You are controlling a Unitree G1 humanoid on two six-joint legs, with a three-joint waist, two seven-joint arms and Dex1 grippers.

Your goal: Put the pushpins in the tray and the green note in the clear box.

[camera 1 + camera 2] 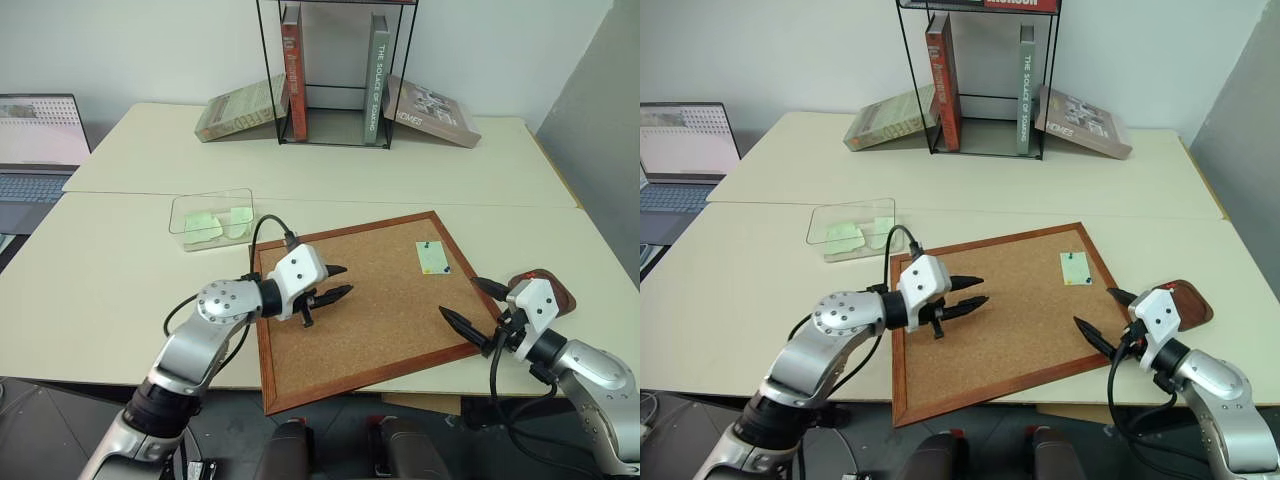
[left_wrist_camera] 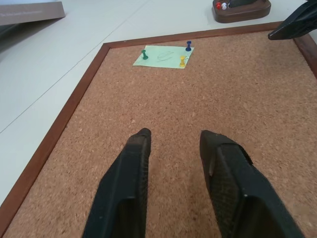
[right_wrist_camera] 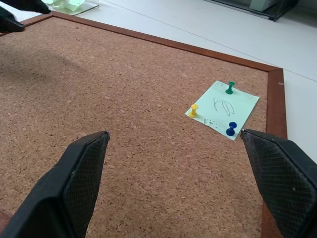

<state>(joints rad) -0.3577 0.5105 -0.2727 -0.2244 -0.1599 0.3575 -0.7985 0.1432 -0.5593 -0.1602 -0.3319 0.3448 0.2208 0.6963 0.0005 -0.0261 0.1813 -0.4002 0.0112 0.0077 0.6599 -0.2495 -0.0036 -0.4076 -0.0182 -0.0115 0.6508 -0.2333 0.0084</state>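
Cork fills the wood-framed board (image 1: 375, 300) lying at a slant on the pale surface (image 1: 120, 290), and the green note (image 3: 222, 109) is fastened near the board's far right corner by three pushpins: a green one (image 3: 230, 88), a yellow one (image 3: 194, 109) and a blue one (image 3: 231, 129).

Over the board's left half hangs the left gripper (image 1: 328, 284), its fingers (image 2: 130, 173) parted by a narrow gap with nothing between them; they point across the cork toward the note, which lies well ahead of their tips and apart from them.

At the board's near right edge is the right gripper (image 1: 1102, 318), its fingers (image 3: 81, 163) spread wide and empty. Seen from the right wrist, the note lies ahead between the two tips, closer to the one by the blue pin, and touches neither.

Just off the board's right edge, beside the right gripper, sits the reddish-brown tray (image 1: 1196, 301); the left wrist view shows a red and a white pin head (image 2: 221, 5) already in it.

Left of the board, beyond its far left corner, stands the clear box (image 1: 212, 220) with pale green slips (image 1: 203, 224) inside, well apart from both grippers.
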